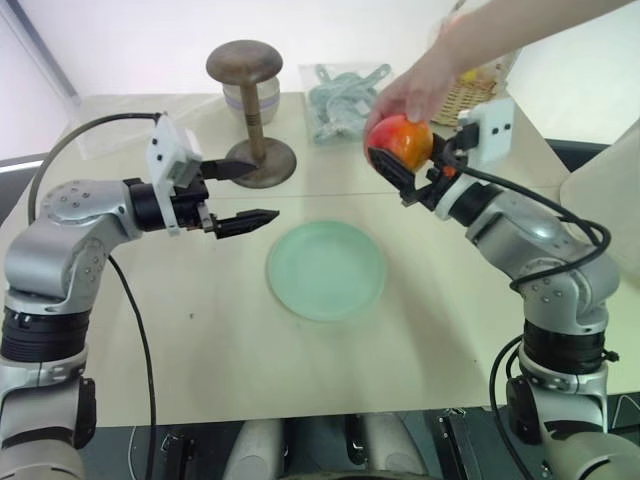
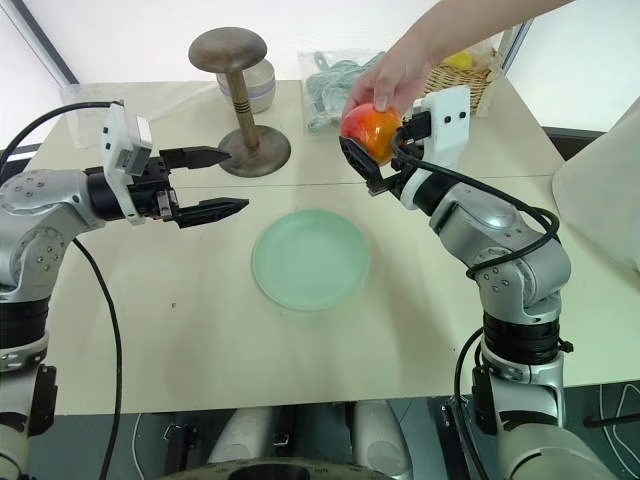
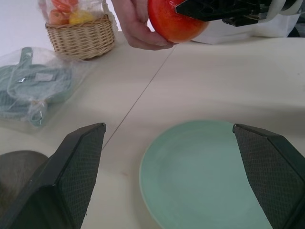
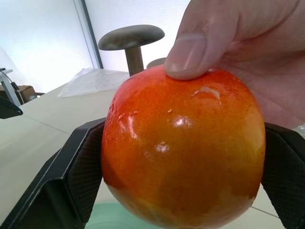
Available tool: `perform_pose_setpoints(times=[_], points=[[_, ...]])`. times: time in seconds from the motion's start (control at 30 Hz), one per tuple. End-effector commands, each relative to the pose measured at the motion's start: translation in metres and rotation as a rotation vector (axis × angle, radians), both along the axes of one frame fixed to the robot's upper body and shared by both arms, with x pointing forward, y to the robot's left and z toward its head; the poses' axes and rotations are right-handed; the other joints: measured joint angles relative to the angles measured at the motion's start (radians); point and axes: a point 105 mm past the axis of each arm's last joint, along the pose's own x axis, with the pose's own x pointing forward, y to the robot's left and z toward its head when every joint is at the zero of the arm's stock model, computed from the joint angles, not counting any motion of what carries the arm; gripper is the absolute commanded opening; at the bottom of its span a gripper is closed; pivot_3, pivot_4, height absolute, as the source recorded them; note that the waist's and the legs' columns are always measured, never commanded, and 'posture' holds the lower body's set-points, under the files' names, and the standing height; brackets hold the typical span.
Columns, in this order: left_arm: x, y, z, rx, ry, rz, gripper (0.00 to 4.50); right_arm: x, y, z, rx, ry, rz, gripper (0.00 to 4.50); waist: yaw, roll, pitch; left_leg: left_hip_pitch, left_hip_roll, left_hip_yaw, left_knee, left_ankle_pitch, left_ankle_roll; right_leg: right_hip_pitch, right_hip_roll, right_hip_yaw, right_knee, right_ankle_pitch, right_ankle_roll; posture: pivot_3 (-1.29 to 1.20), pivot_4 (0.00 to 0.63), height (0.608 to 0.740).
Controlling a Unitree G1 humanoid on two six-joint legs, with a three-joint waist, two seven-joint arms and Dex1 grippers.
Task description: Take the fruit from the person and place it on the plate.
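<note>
A person's hand (image 1: 418,88) reaches in from the back right and holds the fruit (image 1: 402,142), a glossy red-orange ball with a yellow patch, from above. My right gripper (image 2: 380,140) is open around the fruit, with one black finger on each side of it (image 4: 183,148), above the table behind the plate. The pale mint-green plate (image 1: 325,270) lies bare at the table's middle. My left gripper (image 1: 265,190) hangs open and holds nothing, left of the plate and well above the table.
A brown wooden stand (image 1: 250,110) rises at the back, just behind my left gripper. A clear bag of green items (image 1: 340,100) lies at the back centre. A wicker basket (image 3: 81,36) of wrapped fruits stands at the back right.
</note>
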Motion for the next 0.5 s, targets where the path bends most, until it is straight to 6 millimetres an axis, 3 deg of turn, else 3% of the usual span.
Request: perform_pose_setpoints(times=[0.03, 0.5], points=[[-0.0037, 0.0017, 0.0128, -0.006, -0.068, 0.006, 4.50, -0.0028, 0.0004, 0.0183, 0.013, -0.079, 0.000, 3.02, 0.000, 0.000, 0.000, 0.000, 0.000, 0.000, 0.000, 0.000, 0.000, 0.000, 0.000, 0.000, 0.000, 0.000, 0.000, 0.00, 0.150, 0.740], [-0.0025, 0.0012, 0.0130, -0.010, -0.072, 0.010, 4.50, -0.0037, -0.0014, 0.0226, -0.005, -0.083, -0.003, 3.01, 0.000, 0.000, 0.000, 0.000, 0.000, 0.000, 0.000, 0.000, 0.000, 0.000, 0.000, 0.000, 0.000, 0.000, 0.000, 0.00, 0.150, 0.740]])
